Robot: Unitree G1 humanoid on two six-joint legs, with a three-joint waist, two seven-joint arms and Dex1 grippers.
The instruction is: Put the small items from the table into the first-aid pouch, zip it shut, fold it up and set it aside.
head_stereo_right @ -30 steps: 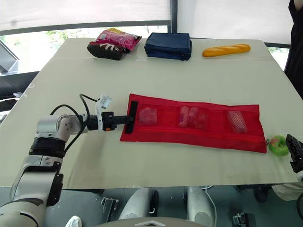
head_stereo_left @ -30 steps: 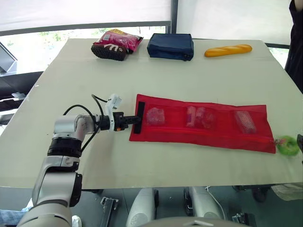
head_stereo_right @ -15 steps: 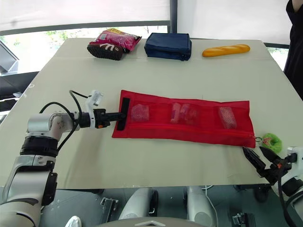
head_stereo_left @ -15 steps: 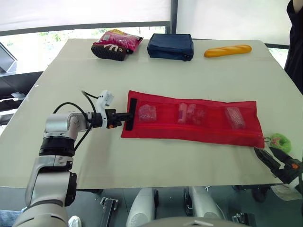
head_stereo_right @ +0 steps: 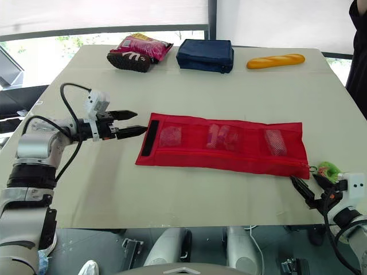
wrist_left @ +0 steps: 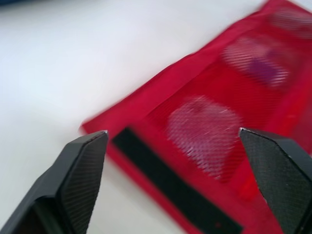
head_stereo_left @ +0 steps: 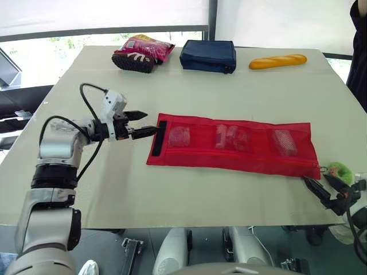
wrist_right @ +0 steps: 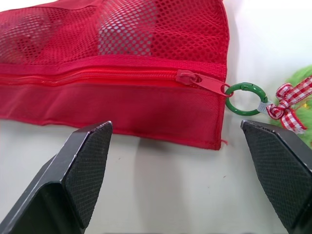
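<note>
The red mesh first-aid pouch lies flat across the middle of the table, with small packets showing through its three pockets. A black strip runs down its left end. My left gripper hovers open just left of that strip, touching nothing. In the left wrist view the strip lies between the spread fingers. The zipper slider sits at the pouch's right end, with a green ring and a green charm attached. My right gripper stands open near the front right edge, just short of that corner.
At the back of the table lie a pink snack bag, a navy pouch and a bread loaf. A person in dark clothes stands at the far right. The table's front edge runs nearer to me than my right gripper.
My left gripper dragged the pouch a little to the left, then let go of its left end, opened and drew back. My right gripper came down at the front right corner.
</note>
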